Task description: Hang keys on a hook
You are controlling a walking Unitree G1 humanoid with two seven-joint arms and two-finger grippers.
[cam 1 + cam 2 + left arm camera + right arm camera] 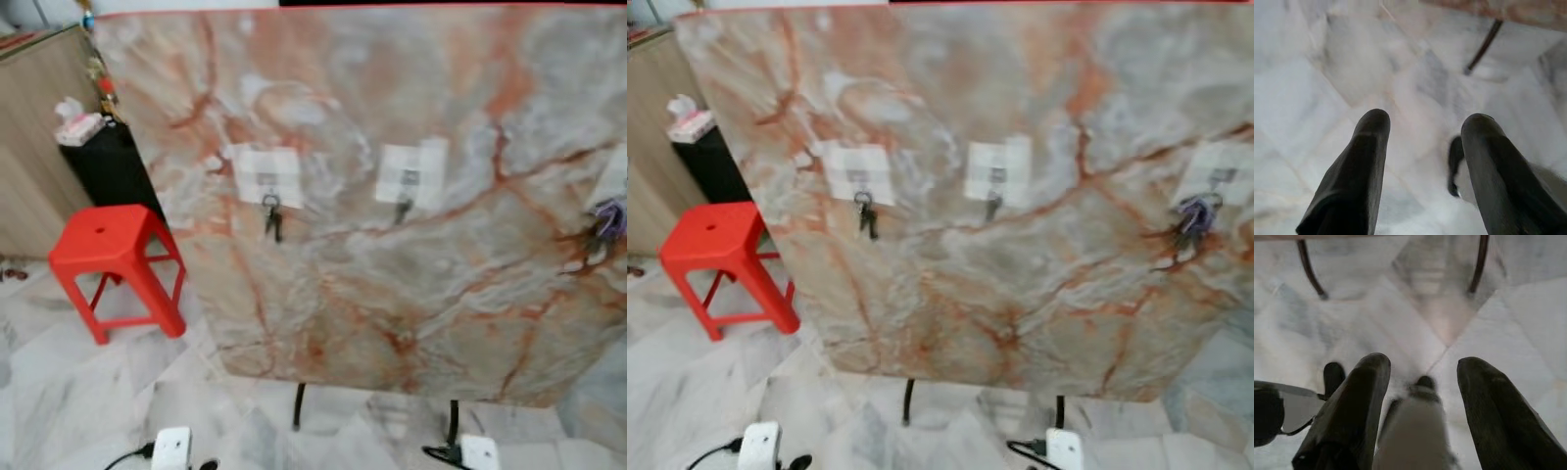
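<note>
A marble-patterned board (392, 196) stands upright in front of me on thin black legs. It carries three hooks on white pads. From the left hook hangs a dark set of keys (271, 217). The middle hook (404, 204) holds a small dark key. A purple bunch of keys (1193, 217) hangs on the right hook. My left gripper (1425, 122) hangs low over the pale floor tiles, open and holding nothing. My right gripper (1422, 362) is also open, pointing down at the floor above a blurred white shape.
A red plastic stool (118, 264) stands left of the board, with a black cabinet (108, 166) and a tissue box (78, 125) behind it. The board's legs (298, 406) rest on the marble floor. My white wrists (171, 447) show at the bottom edge.
</note>
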